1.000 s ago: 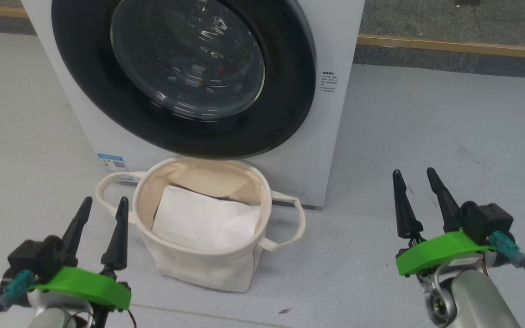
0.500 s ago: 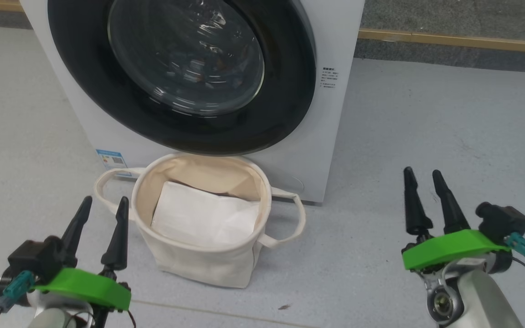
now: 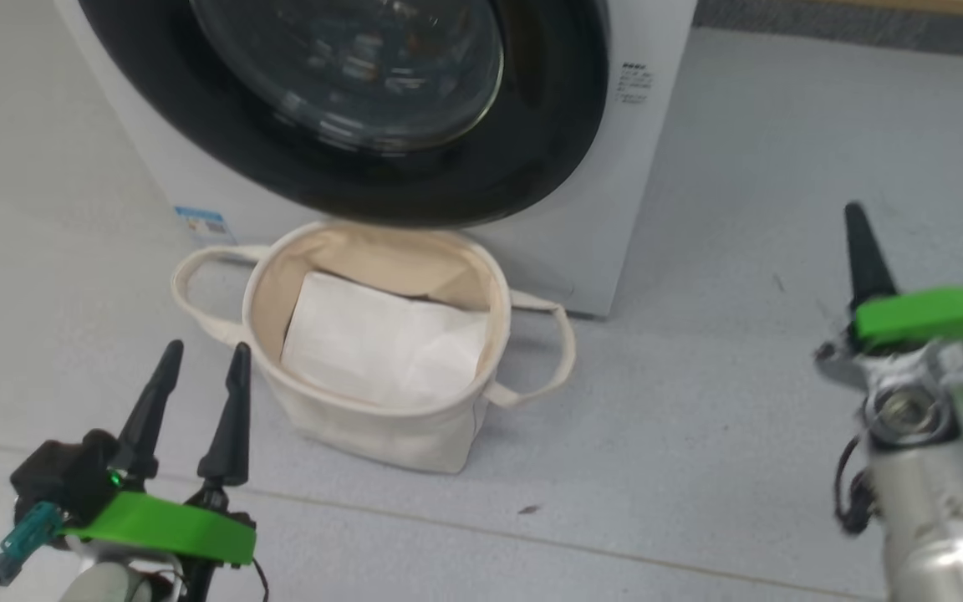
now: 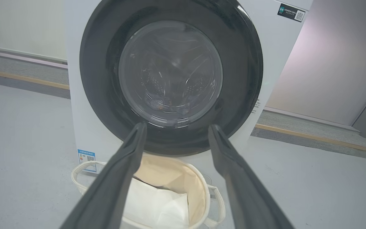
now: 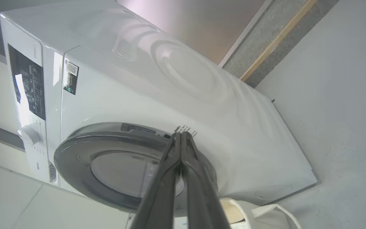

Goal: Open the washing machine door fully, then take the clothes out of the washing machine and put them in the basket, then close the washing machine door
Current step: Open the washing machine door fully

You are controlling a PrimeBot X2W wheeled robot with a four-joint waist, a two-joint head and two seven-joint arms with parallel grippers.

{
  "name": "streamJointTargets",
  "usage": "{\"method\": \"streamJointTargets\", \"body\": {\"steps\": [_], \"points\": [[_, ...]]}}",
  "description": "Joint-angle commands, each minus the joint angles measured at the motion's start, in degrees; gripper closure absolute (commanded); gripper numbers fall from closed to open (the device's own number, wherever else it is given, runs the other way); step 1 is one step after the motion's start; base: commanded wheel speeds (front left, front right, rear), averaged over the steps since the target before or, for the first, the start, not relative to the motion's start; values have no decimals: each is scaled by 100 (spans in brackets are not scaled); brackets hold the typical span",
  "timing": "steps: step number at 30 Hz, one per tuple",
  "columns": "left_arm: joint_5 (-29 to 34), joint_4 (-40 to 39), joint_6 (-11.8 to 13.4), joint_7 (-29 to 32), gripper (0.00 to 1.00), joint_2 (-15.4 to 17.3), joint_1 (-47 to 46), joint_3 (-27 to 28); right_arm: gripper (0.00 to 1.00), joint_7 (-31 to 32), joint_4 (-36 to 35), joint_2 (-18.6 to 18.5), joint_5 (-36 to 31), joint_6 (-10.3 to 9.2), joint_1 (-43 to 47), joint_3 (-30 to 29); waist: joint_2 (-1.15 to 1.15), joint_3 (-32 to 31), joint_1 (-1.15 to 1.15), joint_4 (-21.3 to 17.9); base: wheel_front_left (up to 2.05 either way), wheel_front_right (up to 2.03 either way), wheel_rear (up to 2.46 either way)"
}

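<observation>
Head view first: the washing machine door [image 3: 532,159] looks shut flat against the washing machine [image 3: 644,184], so I judge the opening step not yet done. The basket [image 3: 381,435] stands on the floor [image 3: 699,435] at the foot of the machine, just under the door's lower rim. Its mouth is up and a white sheet [image 3: 381,343] lies inside. I'd guess it is set there so garments have a short way to go. That spot may also put it under the door's swing, but I can't tell the clearance. My left gripper [image 3: 207,347] waits in the air, higher than the basket and facing the door, fingers apart and empty. My right gripper [image 3: 856,221] is raised over bare floor to the right of the machine, well apart from it, with its fingers pressed together on nothing.

Left wrist view: the spread fingers frame the door's lower rim and the basket beneath. Through the glass the clothes [image 4: 167,106] show as dim bluish shapes low in the drum, too faint to tell more.

Right wrist view: the closed tips line up with the door's edge near a small printed label [image 5: 186,130]. In my judgement a narrow point suits hooking behind that rim. The control panel [image 5: 27,86] is just left of the door.
</observation>
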Motion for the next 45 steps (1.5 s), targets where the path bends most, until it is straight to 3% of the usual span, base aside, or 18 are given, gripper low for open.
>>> {"method": "streamJointTargets", "body": {"steps": [1, 9, 20, 29, 45], "points": [[67, -200, -60, -61, 0, 72, -236, 267, 100, 284, -74, -116, 228, 43, -448, 67, 0, 219, 0, 168, 0, 0, 0], [200, -165, -358, -67, 0, -305, -307, 413, 100, 1686, 666, -518, 1206, 43, -1704, -90, 0, 473, 0, 475, 0, 0, 0], [523, 36, -733, -68, 0, -849, -399, 630, 100, 3102, 2236, -937, 1554, 43, -3703, -39, 0, 903, 0, 936, 0, 0, 0], [702, 151, -878, -68, 0, -1187, -640, 706, 100, 2990, 3160, -1062, 1073, 43, -4881, 234, 0, 1423, 0, 1281, 0, 0, 0], [655, 88, -909, -69, 0, -1394, -942, 579, 100, 2543, 3502, -979, 605, 43, -5594, 620, 0, 1990, 0, 1539, 0, 0, 0]]}}
